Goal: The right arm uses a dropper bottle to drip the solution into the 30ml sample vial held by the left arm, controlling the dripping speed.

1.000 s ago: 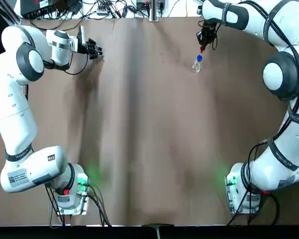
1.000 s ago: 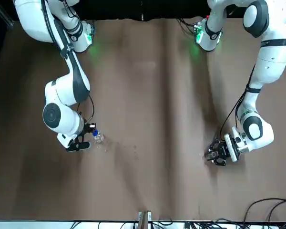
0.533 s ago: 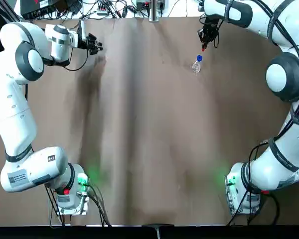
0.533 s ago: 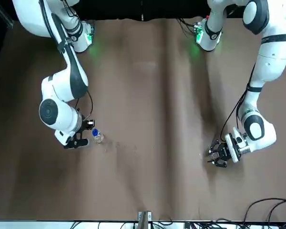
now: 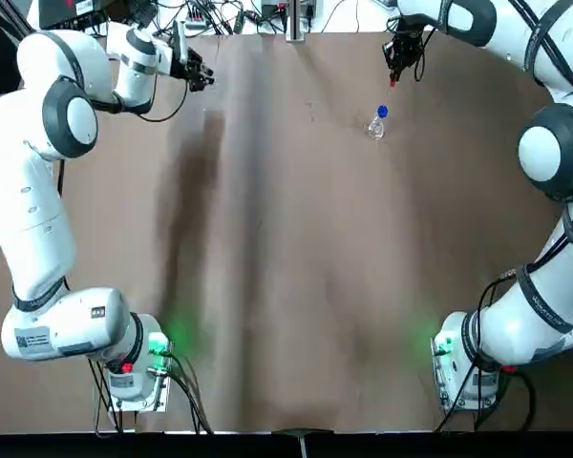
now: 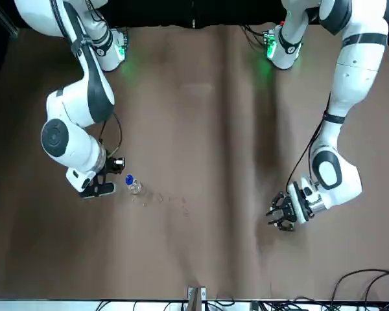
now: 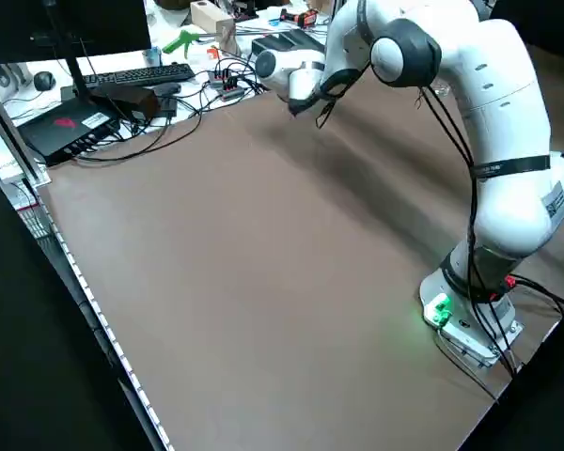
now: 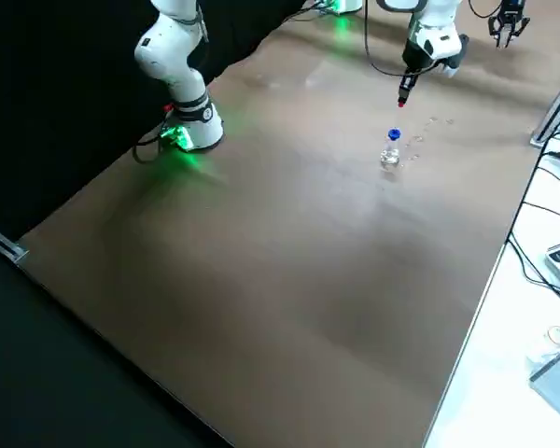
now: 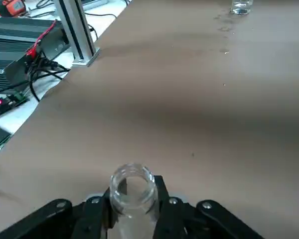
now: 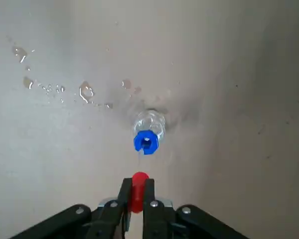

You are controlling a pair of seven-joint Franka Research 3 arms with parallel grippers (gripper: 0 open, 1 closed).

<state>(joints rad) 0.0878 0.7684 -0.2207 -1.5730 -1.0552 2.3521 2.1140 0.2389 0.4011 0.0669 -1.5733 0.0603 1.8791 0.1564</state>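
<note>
Right gripper: I have its fingers (image 10: 149, 204) pinched on the red dropper top (image 10: 138, 191) — the gripper (image 10: 137, 204) hangs over the table's far part, on the right arm's side.
Clear bottle with blue collar: it stands upright on the table (image 5: 286, 239), apart from the right gripper and near it; in the right wrist view I see the bottle (image 10: 149, 127) just beyond the red tip, its blue collar (image 10: 146, 142) facing up.
Left gripper: I have its two fingers closed around the glass vial, the gripper (image 9: 134, 209) out over the far left of the table.
Glass vial: colourless and transparent, the vial (image 9: 134, 191) sits between the left fingers, its round mouth showing — as far as I can make out through the glass, it has no coloured parts.
Between the arms: the two grippers are well apart, the bottle much nearer the right one.
Droplets: small wet spots (image 10: 86, 92) lie on the table near the bottle.
</note>
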